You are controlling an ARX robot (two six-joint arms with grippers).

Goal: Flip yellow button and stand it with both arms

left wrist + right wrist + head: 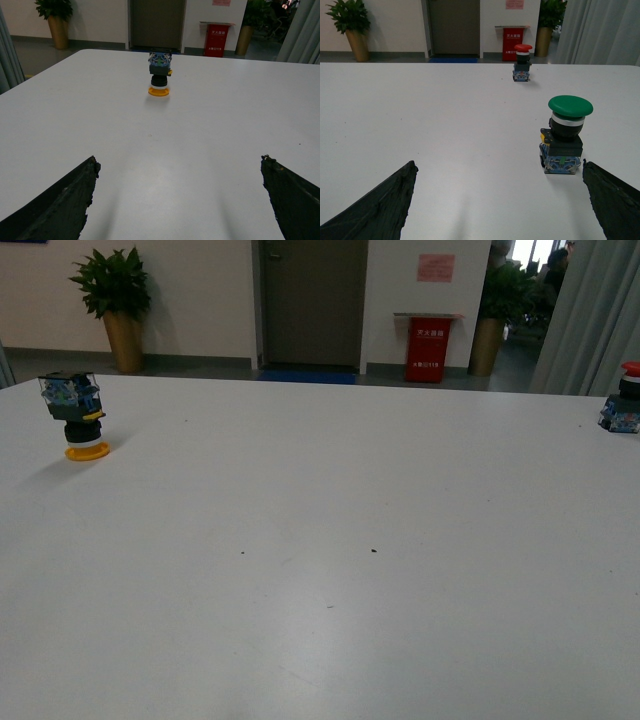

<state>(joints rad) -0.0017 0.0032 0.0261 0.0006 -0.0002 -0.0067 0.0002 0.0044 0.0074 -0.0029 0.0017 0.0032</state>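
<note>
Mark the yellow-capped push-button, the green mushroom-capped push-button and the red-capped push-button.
yellow-capped push-button (160,79), left wrist view, black collar.
green mushroom-capped push-button (566,134), right wrist view, black collar.
red-capped push-button (522,62), right wrist view, black collar.

**White table, three push-buttons**

The white table (330,640) carries three buttons and a couple of dark specks (374,550). The yellow button (159,75) stands cap-down, with its contact block uppermost. It sits straight ahead of the left claw (179,161), whose jaws are wide apart, and well away from it. A green button (565,135) stands upright just ahead of the right claw (497,165), off to one jaw's side. A red button (522,62) stands well beyond it.
</note>
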